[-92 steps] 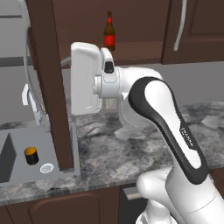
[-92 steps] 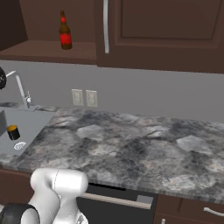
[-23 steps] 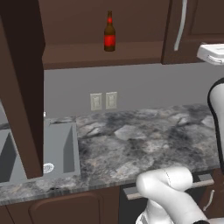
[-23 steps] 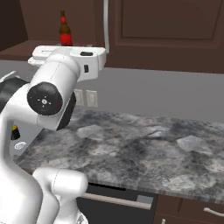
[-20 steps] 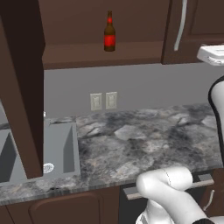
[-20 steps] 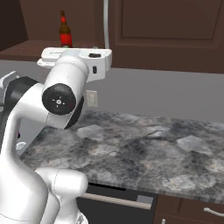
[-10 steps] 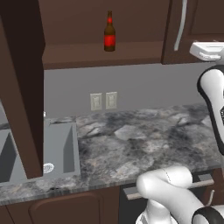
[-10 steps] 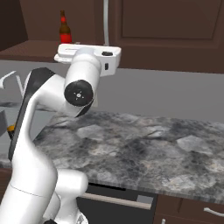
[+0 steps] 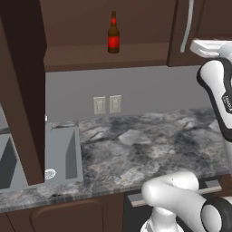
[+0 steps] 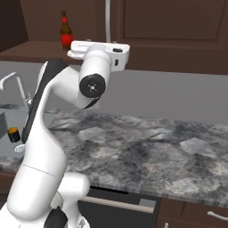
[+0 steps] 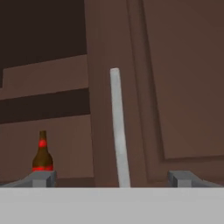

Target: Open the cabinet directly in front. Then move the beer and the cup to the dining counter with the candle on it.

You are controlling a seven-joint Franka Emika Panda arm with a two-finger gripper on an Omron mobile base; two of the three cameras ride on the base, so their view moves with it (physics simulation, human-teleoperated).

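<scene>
I see arm raised high, hand level at the cabinet [image 10: 169, 35], gripper [image 11: 111, 177] wide open and empty, facing closed door's handle [image 11: 119, 131], beer [image 11: 42, 153] left on shelf

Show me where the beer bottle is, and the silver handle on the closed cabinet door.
beer bottle [image 9: 113, 42], left base view, on its red label.
silver handle [image 11: 118, 131], hand view, middle of the bar.

The beer [image 10: 66, 32] stands upright on the shelf of the cabinet [image 10: 173, 33] at 11 o'clock. The white arm's hand is raised just beside the silver handle [image 10: 107, 21], above the marbled worktop [image 10: 147, 151].
</scene>
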